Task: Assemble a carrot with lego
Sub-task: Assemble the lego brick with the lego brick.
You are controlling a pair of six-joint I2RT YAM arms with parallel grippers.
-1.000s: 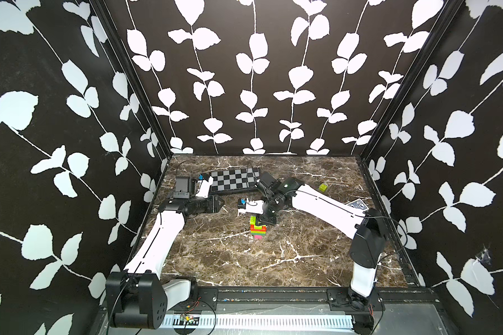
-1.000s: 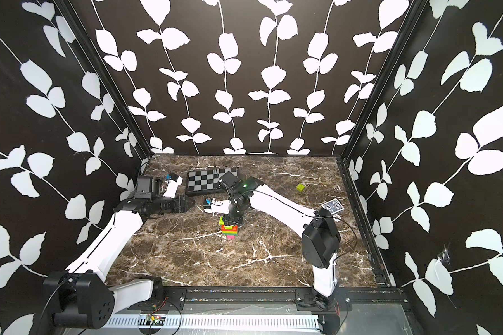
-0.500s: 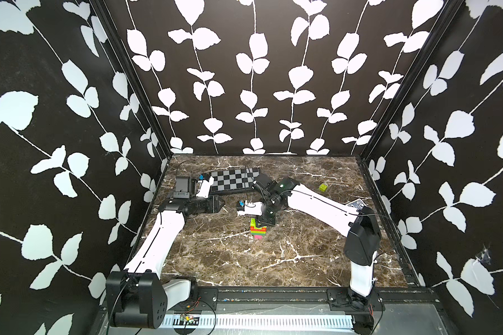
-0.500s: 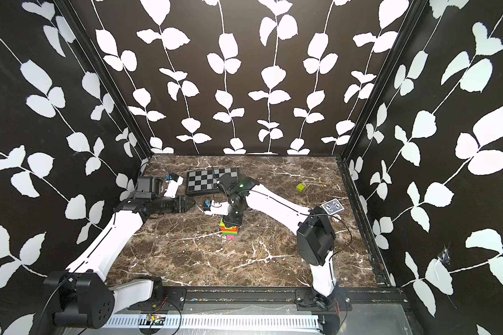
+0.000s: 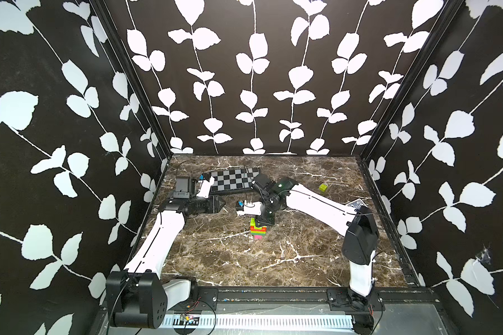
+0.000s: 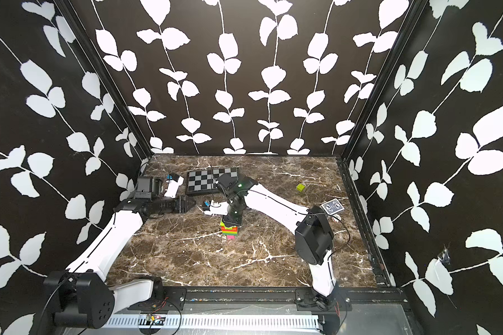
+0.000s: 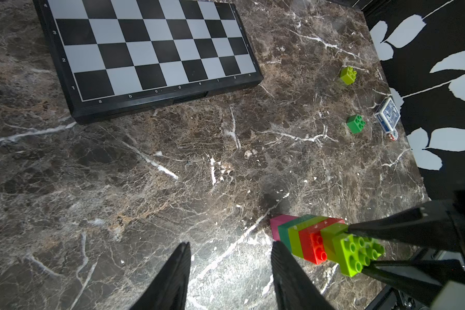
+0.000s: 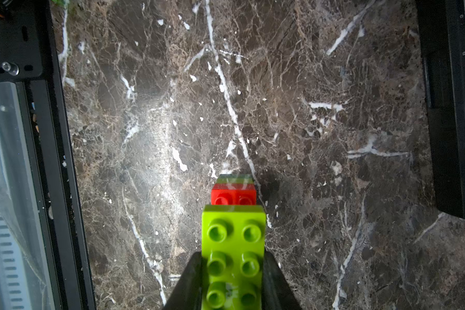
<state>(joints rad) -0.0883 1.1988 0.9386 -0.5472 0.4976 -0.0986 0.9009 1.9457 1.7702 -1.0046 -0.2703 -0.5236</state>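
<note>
The carrot (image 5: 258, 229) (image 6: 229, 230) is an upright stack in the middle of the marble table, with its pink piece lowest, then green, lime and red bands (image 7: 310, 243). A long lime lego brick (image 8: 234, 241) lies across its top. My right gripper (image 5: 264, 222) (image 6: 233, 222) (image 8: 232, 271) comes down from above and is shut on that lime brick, its fingers (image 7: 400, 225) on either long side. My left gripper (image 5: 219, 204) (image 6: 192, 204) (image 7: 230, 257) hangs open to the left of the stack, nothing between its fingers.
A chequered board (image 5: 233, 180) (image 6: 205, 180) (image 7: 151, 48) lies at the back behind both grippers. A loose lime brick (image 5: 323, 188) (image 6: 301, 188) (image 7: 348, 75), a dark green brick (image 7: 356, 123) and a blue card box (image 5: 357, 204) (image 6: 332, 207) (image 7: 388, 114) lie towards the right wall.
The right arm's elbow has swung a little to the left while its gripper stays on the stack. The left arm has not moved.
</note>
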